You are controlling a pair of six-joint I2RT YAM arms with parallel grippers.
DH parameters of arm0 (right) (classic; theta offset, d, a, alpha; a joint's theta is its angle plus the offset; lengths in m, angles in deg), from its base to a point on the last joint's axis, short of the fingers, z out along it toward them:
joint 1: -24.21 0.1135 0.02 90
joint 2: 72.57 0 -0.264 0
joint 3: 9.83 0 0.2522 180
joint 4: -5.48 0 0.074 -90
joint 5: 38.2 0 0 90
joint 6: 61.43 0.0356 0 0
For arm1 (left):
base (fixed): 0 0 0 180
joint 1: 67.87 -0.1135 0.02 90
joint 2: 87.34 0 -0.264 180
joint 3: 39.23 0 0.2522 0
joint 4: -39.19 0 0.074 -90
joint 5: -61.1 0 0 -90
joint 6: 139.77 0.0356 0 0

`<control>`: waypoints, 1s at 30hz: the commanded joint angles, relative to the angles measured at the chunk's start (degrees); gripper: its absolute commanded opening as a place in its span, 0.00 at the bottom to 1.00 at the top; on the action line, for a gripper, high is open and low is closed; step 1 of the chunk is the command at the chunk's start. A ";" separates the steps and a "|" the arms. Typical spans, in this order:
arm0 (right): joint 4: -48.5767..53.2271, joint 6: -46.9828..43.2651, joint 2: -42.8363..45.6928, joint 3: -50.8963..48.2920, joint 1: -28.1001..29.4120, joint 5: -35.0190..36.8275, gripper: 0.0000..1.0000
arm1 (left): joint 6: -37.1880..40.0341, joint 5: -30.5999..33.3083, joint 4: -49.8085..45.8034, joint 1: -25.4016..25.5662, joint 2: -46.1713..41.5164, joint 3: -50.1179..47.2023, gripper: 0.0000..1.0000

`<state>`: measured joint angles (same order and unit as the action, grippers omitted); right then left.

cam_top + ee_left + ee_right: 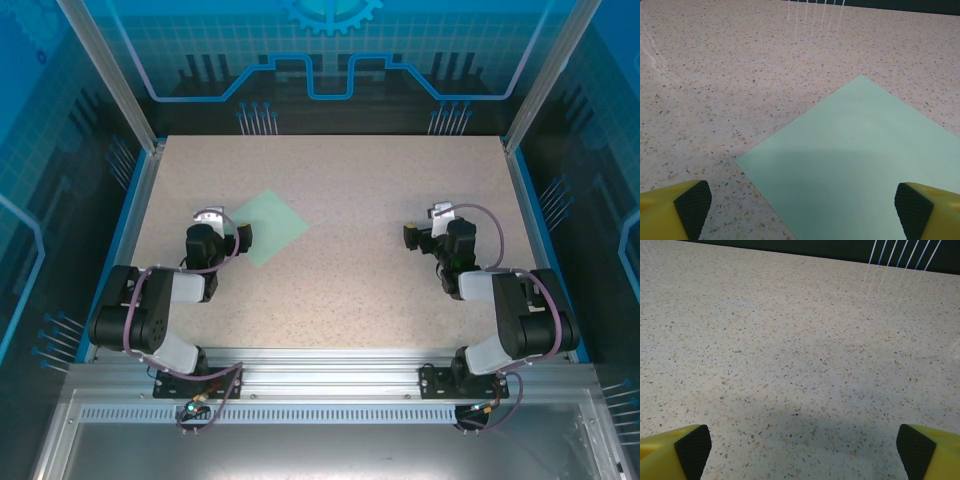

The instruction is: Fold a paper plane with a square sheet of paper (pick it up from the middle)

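The square sheet of paper (270, 226) lies flat and unfolded on the speckled table, turned like a diamond, left of centre. My left gripper (222, 238) sits at the sheet's near-left edge, open, with nothing between its fingers. In the left wrist view the pale green sheet (855, 160) spreads out ahead of the gripper (802, 210), its yellow fingers with black pads (692, 207) wide apart at the bottom corners. My right gripper (428, 236) stands open over bare table on the right, far from the sheet; its fingertips (692, 450) frame bare table only.
The table (360, 280) is bounded by blue rails on the left and right and a dark glass wall at the back. Both arm bases sit at the near edge on a metal frame (320, 370).
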<state>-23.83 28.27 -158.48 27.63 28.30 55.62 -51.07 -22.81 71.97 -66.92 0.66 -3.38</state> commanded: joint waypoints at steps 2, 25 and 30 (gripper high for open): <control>-0.26 -0.56 -0.22 0.92 -0.66 -0.83 0.99 | 0.95 -1.53 -0.23 -0.61 -0.91 1.44 0.99; 11.12 -1.52 11.45 0.56 2.93 2.67 1.00 | -6.79 -2.45 -29.37 -1.69 -21.72 6.36 0.98; 47.65 10.31 18.59 14.34 2.45 4.70 0.99 | -22.14 2.64 -53.92 -1.75 -25.31 18.36 0.99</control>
<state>1.57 30.94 -142.43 36.00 30.34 57.93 -62.43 -23.38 38.05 -68.01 -23.75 9.47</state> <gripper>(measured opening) 0.995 0.986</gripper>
